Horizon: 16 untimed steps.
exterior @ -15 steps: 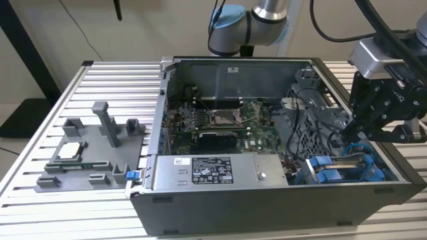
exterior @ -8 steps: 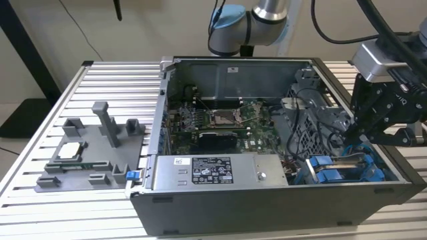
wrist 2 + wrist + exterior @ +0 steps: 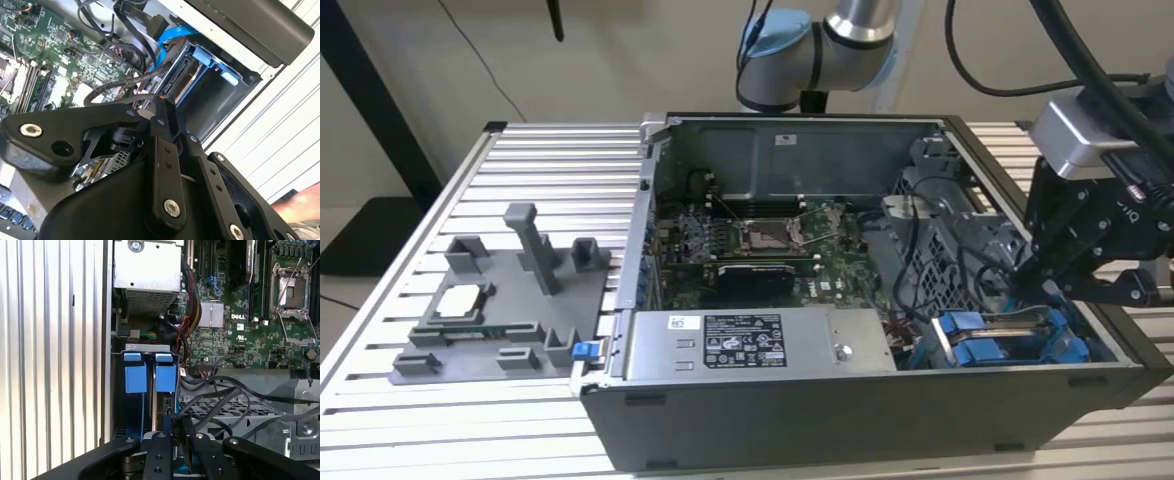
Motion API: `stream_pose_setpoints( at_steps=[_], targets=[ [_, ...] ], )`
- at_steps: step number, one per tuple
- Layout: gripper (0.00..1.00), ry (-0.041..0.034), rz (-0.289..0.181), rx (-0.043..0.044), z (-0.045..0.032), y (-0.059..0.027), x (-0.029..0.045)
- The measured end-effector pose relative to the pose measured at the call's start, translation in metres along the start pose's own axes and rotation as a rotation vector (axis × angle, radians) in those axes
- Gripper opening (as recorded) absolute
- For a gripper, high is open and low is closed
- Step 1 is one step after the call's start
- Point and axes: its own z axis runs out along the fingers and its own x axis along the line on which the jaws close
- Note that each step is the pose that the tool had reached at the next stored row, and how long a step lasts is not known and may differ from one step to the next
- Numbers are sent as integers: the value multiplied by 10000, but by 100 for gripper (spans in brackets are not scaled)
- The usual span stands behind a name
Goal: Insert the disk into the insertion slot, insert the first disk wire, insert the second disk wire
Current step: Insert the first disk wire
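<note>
My fingers pinch shut on a black wire, my gripper poised at the mouth of the slot, where the blue-framed disk appears seated. Done well, I judge, this means holding the plug square to the disk's end and pressing straight, clear of the loose cables alongside. The open computer case stands on a ribbed metal table, a grey parts stand on the exterior view's left, a pale wall behind.
</note>
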Motion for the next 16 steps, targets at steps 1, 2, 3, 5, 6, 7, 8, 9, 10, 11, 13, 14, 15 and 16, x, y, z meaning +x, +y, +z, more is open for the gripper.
stream_pose_setpoints(
  at_steps=[1,2,3,5,6,7,8,9,10,11,13,14,15,16],
  targets=[
    [0,-1,17,2,7,-2,3],
    [0,-2,43,7,14,-4,5],
    [0,-1,81,12,21,-8,7],
    [0,-2,138,20,30,-12,9],
    [0,-2,150,22,33,-13,9],
    [0,-1,154,23,34,-14,10],
    [0,-3,155,23,37,-15,10],
    [0,-3,155,23,37,-16,10],
    [0,-3,155,23,38,-16,10],
    [0,-4,155,23,39,-16,10],
    [0,-5,155,23,43,-16,11],
    [0,-4,155,23,46,-16,11],
    [0,-3,155,23,48,-16,11],
    [0,-4,155,23,51,-16,12]
  ],
)
